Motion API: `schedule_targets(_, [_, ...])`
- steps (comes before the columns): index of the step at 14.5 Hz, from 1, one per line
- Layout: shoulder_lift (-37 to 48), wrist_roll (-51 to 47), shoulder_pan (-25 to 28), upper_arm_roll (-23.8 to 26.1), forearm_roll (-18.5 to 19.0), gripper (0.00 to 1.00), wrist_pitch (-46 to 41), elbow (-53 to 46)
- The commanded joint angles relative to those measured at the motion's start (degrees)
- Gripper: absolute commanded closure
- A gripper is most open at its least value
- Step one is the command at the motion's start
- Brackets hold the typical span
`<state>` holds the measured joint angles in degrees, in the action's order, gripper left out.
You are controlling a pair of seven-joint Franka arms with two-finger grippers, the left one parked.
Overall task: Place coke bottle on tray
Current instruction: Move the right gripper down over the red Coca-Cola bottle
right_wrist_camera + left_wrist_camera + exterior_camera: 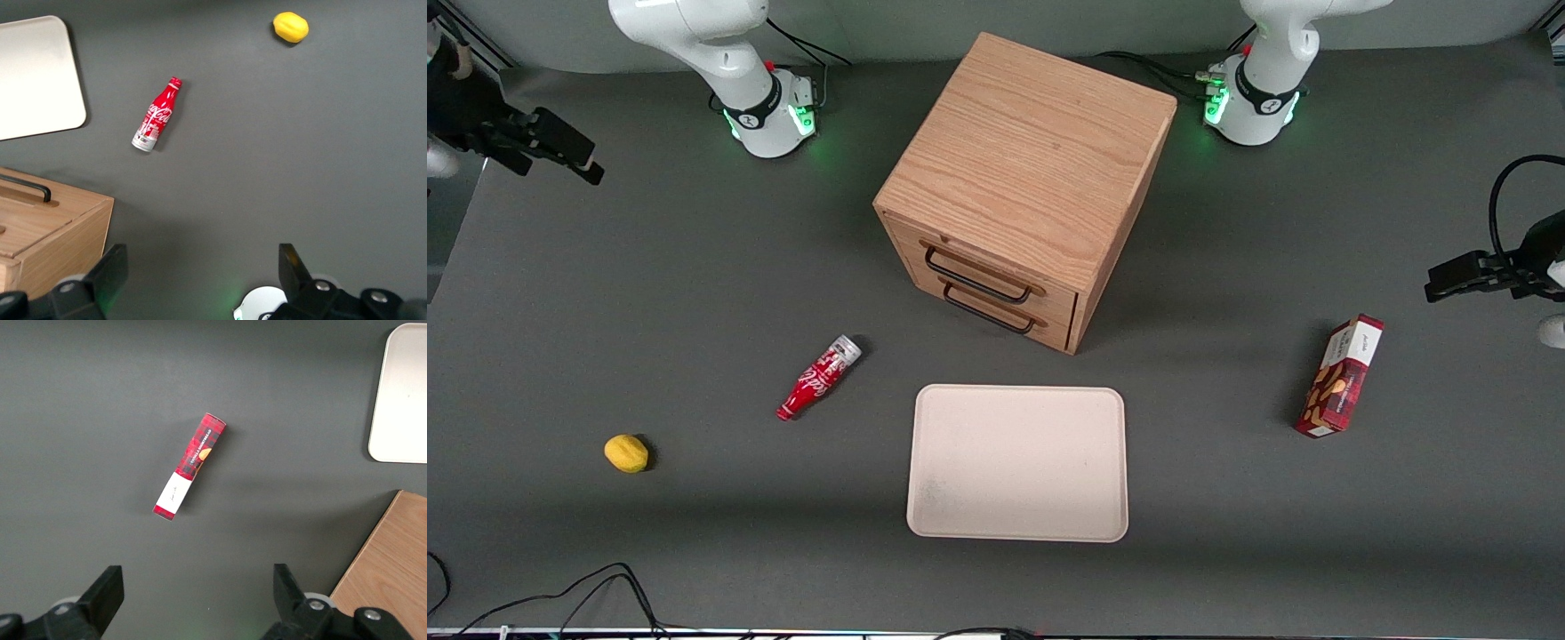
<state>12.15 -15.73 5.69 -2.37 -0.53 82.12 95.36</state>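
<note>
The coke bottle lies on its side on the dark table, beside the tray toward the working arm's end, its silver base pointing toward the cabinet. It also shows in the right wrist view. The pale beige tray lies flat in front of the cabinet's drawers, nearer the front camera, with nothing on it; a corner shows in the right wrist view. My right gripper hangs high above the table at the working arm's end, well apart from the bottle. It is open and empty.
A wooden two-drawer cabinet stands mid-table, farther from the front camera than the tray. A yellow lemon lies toward the working arm's end. A red snack box lies toward the parked arm's end.
</note>
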Motion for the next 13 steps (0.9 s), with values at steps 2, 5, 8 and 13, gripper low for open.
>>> schedule_targets(2, [-1.6,1.1,-4.2,3.8,-1.9,0.0,-3.0,-3.2])
schedule_targets(5, [-1.7,1.1,-4.1,3.9,-1.8,0.0,-3.2,-3.2])
schedule_targets(8, [-2.1,1.0,-3.4,4.0,-1.8,0.0,-3.2,-3.2])
schedule_targets(13, [-2.7,-0.3,-3.2,4.0,-3.1,0.0,-3.1,-5.6])
